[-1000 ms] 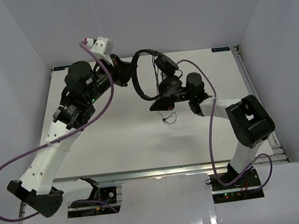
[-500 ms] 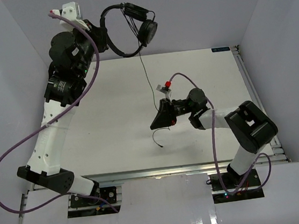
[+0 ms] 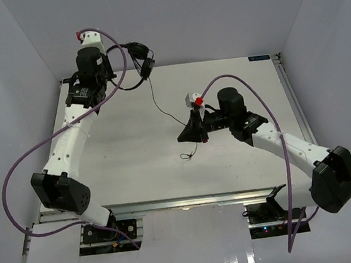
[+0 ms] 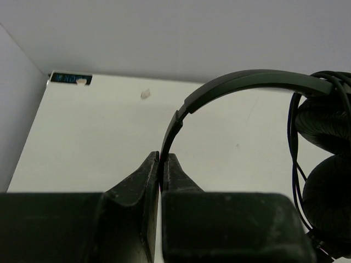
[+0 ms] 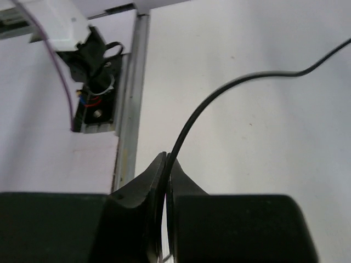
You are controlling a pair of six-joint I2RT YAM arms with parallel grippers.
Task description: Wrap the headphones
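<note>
We hold the headphones (image 3: 144, 64) above the far-left corner of the table (image 3: 123, 169), left gripper (image 4: 163, 160) clamped on the headband (image 4: 247, 81), right gripper (image 5: 166, 160) pinching the cord (image 5: 230, 85) over its middle — a taut pull could slip either grip.

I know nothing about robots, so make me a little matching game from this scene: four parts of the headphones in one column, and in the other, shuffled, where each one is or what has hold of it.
Column one
1. headband
2. cord
3. plug end
4. ear cups

Column two
A. pinched in the right end effector
B. loose end beyond the right end effector, gripped by nothing
C. pinched in the left end effector
D. close together, cord strands running across them

Pairs: 1-C, 2-A, 3-B, 4-D
</note>
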